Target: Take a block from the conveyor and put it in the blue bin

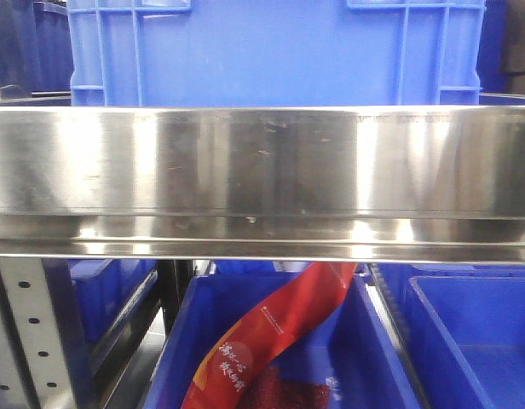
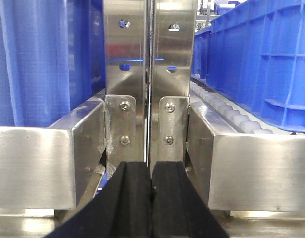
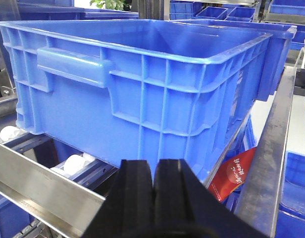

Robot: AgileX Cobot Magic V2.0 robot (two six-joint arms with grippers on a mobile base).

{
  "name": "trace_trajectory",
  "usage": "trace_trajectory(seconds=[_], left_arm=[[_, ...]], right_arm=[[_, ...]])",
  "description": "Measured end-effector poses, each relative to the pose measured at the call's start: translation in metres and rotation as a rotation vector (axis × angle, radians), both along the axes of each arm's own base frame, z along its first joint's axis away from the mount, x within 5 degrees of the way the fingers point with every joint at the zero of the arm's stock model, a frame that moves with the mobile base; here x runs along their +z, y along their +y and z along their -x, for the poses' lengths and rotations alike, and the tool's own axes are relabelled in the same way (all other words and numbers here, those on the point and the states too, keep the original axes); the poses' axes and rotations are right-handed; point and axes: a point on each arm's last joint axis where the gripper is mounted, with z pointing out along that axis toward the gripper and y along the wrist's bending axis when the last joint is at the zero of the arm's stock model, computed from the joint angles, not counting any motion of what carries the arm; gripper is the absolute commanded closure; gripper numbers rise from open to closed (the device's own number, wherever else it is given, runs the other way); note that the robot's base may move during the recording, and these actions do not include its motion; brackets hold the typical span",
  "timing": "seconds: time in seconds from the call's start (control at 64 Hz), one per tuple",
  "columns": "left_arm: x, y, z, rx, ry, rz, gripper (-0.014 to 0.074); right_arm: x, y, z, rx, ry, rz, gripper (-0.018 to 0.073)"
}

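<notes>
No block in any view, so we can't locate the target. Risk as we judge it: reaching blind, we clip the steel rail [image 1: 262,162] or the blue bin [image 3: 142,84] right ahead of the right wrist. Left gripper [image 2: 152,198] is clenched, pads together, nothing between them, facing the steel uprights [image 2: 150,74] without touching. Right gripper [image 3: 153,198] is likewise pressed closed and empty, near the bin wall. Red packet [image 1: 271,341] lies in the lower bin [image 1: 373,358].

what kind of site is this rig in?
Likely a warehouse or factory sorting line: stacked blue crates, steel racking with roller tracks, and more blue bins on the shelf below.
</notes>
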Motion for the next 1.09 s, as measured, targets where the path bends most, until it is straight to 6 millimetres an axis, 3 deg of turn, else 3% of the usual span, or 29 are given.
trace_trajectory(seconds=[0.563, 0.75, 0.922, 1.094], left_arm=[[0.000, 0.000, 0.000, 0.000, -0.001, 0.000, 0.0707], [0.000, 0.000, 0.000, 0.000, -0.001, 0.000, 0.0707], [0.000, 0.000, 0.000, 0.000, -0.001, 0.000, 0.0707], [0.000, 0.000, 0.000, 0.000, -0.001, 0.000, 0.0707]], right_arm=[[0.001, 0.000, 0.000, -0.002, -0.014, -0.004, 0.0721], [0.001, -0.015, 0.000, -0.142, -0.050, -0.014, 0.0721], [-0.021, -0.034, 0.011, -0.330, -0.122, -0.037, 0.0721], [-0.066, -0.044, 0.022, -0.457, -0.160, -0.062, 0.0721]])
